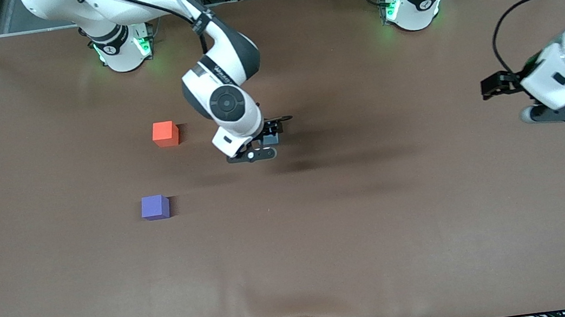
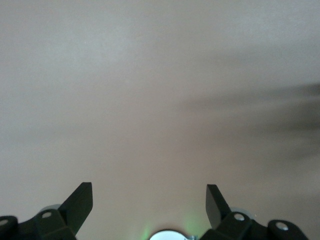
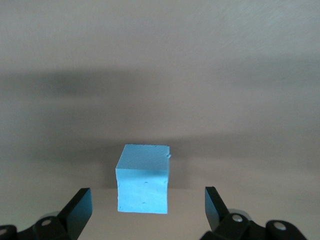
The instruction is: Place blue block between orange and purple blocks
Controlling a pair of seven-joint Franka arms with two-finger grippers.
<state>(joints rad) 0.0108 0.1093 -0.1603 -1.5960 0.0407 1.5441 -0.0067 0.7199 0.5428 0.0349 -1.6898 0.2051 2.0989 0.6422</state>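
Blue block (image 3: 143, 179) sits under the wide right pincer (image 3: 148, 206); left pincer (image 2: 149, 202) waits wide

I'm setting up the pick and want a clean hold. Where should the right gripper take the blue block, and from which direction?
Come straight down from above: the blue block sits flat on the table, below the open fingers of the right gripper. Close on its two upright side faces, probably near mid-height; they look flat and parallel.

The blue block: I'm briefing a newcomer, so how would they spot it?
On the brown table, find the right arm's open hand near the middle. The small light sky-blue matte cube sits below it, the only pale blue one.
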